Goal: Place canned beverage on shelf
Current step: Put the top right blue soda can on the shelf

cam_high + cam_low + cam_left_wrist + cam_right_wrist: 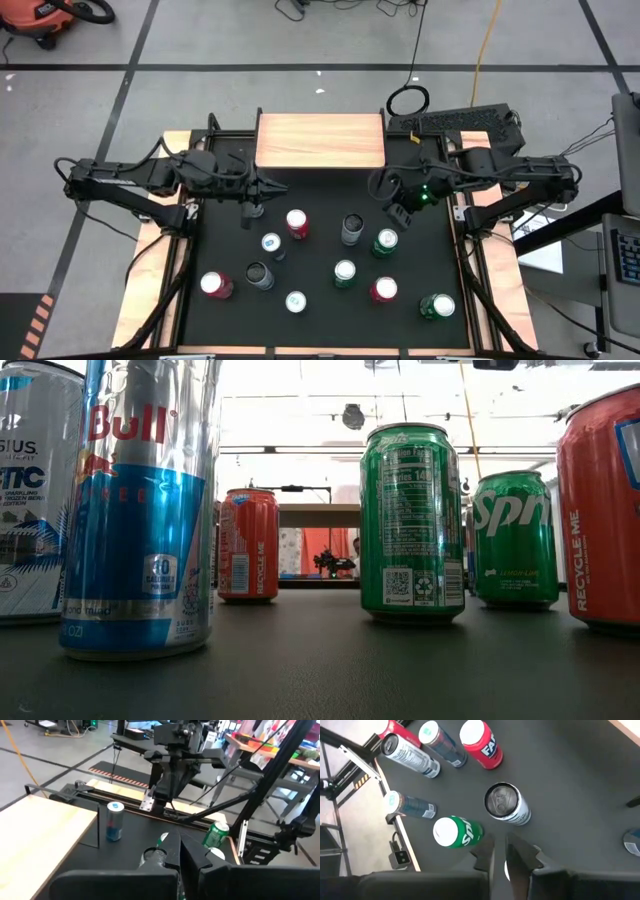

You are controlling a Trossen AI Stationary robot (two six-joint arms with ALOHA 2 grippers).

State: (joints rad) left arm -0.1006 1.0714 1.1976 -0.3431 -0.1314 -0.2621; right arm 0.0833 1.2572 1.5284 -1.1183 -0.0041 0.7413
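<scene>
The shelf (320, 140) is a light-wood board at the table's far middle, also seen in the left wrist view (40, 835). Several cans stand upright on the black table: a grey one (352, 228), a green one (386, 241), a red one (297, 222) and others nearer the front. My right gripper (390, 200) hangs tilted down above the green can and next to the grey can (505, 805), its fingers (487, 852) a narrow gap apart with nothing in it. My left gripper (278, 185) is shut and empty, held high just in front of the shelf's left end.
A slim blue can (115, 822) stands beside the shelf's right end. A Sprite can (455, 831) stands near the grey one. In the low view, cans (140, 510) crowd the table's front. Wood rails (150, 250) line both table sides.
</scene>
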